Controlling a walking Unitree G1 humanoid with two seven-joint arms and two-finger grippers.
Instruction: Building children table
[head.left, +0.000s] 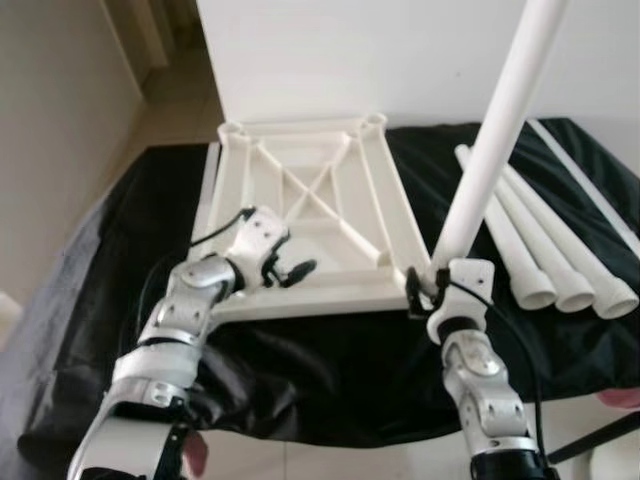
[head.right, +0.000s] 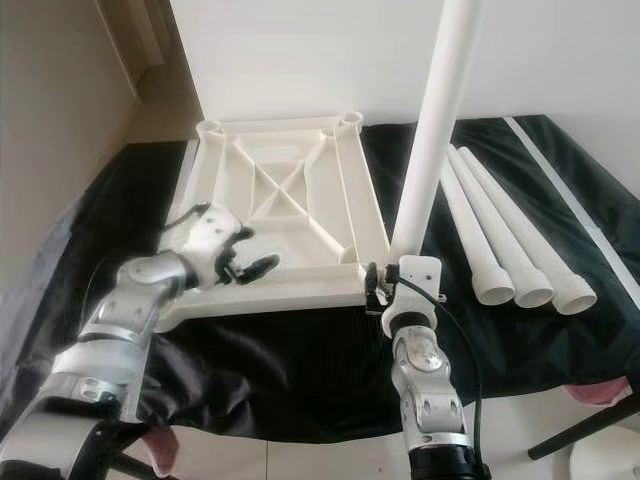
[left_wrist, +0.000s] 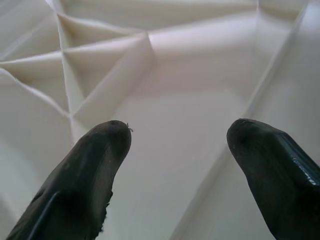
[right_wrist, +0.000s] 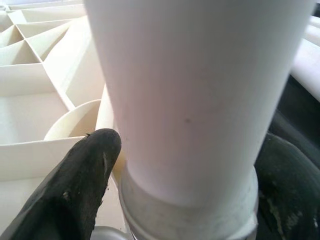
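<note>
The table top (head.left: 310, 215) lay upside down in the middle of the frame, ribs up, on a worktop (head.left: 330, 370) draped in black cloth. A round socket sat at each corner that could be seen. At the lower right corner of the table top, one white leg (head.left: 495, 140) stood up steeply, leaning toward the upper right of the frame, its foot at or in the corner socket (right_wrist: 75, 122).

The main risk, as I judged it, was the leg going into the socket crooked. It was tilted rather than square to the table top, so pressing it down could jam it, or skid the whole table top across the slick cloth. The leg was also long and held only near its base, so its top could swing and lever itself out of the grip.

The right gripper (head.left: 436, 285) was closed around the leg just above its collar, one black finger (right_wrist: 75, 175) pressed to each side. The left gripper (head.left: 287, 268) was moving over the lower left part of the table top, its fingers (left_wrist: 90, 170) spread apart with nothing between them. It looked meant to steady the table top, but I could not tell whether it touched the plastic.

Three spare legs (head.left: 545, 250) lay side by side on the cloth at the right.
</note>
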